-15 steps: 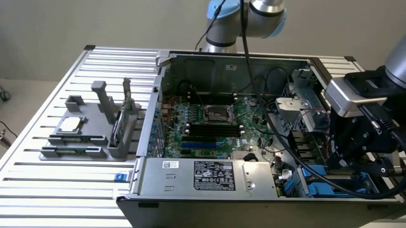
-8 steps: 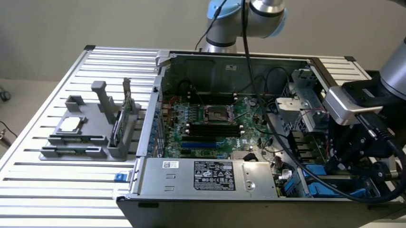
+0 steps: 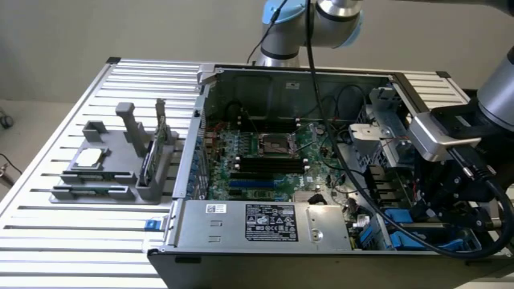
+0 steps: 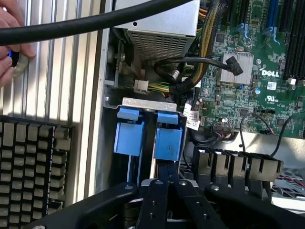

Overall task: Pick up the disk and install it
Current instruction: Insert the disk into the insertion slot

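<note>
Slotted metal tabletop (image 3: 48, 241) carries the open computer case (image 3: 194, 156). The disk (image 4: 169, 143) stands on edge in the drive bay (image 4: 108, 143), lower right of the exterior view, and looks nearly home. The gripper (image 4: 166, 177) has its fingers pressed together, tips seemingly against a blue rail, pinching nothing.

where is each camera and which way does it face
Exterior view: off the arm, high up, looking down into the open computer case; the arm reaches in at the exterior view's right.
Wrist view: on the wrist, looking past its own fingers at blue drive carriers.
Both show the motherboard and those carriers.
</note>
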Robot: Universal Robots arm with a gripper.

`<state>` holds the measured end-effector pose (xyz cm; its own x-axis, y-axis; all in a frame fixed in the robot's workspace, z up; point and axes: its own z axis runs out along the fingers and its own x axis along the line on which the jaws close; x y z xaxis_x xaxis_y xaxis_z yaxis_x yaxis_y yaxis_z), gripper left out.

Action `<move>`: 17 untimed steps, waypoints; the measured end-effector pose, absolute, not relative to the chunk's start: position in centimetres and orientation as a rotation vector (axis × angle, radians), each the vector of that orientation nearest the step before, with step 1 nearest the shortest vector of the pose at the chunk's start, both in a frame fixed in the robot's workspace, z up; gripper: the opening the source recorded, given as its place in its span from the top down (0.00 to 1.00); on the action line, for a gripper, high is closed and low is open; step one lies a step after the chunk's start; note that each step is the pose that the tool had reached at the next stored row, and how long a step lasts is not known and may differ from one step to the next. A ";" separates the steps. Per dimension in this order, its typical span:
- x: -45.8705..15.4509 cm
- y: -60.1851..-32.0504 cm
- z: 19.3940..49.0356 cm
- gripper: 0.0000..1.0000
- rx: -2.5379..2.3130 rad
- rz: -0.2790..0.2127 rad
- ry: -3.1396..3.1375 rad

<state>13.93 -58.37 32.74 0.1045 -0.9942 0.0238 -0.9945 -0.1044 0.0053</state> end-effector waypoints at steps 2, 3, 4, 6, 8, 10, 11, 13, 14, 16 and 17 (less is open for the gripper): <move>13.9 -58.4 33.3 0.89 2.320 0.020 -2.089; 13.9 -58.4 33.8 0.89 2.320 0.021 -2.089; 13.9 -58.4 34.2 0.89 2.319 0.021 -2.089; 13.9 -58.4 35.2 0.89 2.319 0.021 -2.088; 13.9 -58.4 36.0 0.89 2.319 0.021 -2.088; 13.8 -58.4 36.9 0.89 2.319 0.021 -2.088; 13.7 -58.4 37.3 0.89 2.319 0.021 -2.088; 13.6 -58.4 38.2 0.89 2.319 0.021 -2.088; 13.5 -58.4 38.6 0.89 2.319 0.021 -2.088; 13.5 -58.4 39.0 0.89 2.319 0.021 -2.088; 13.5 -58.4 39.0 0.89 2.320 0.021 -2.088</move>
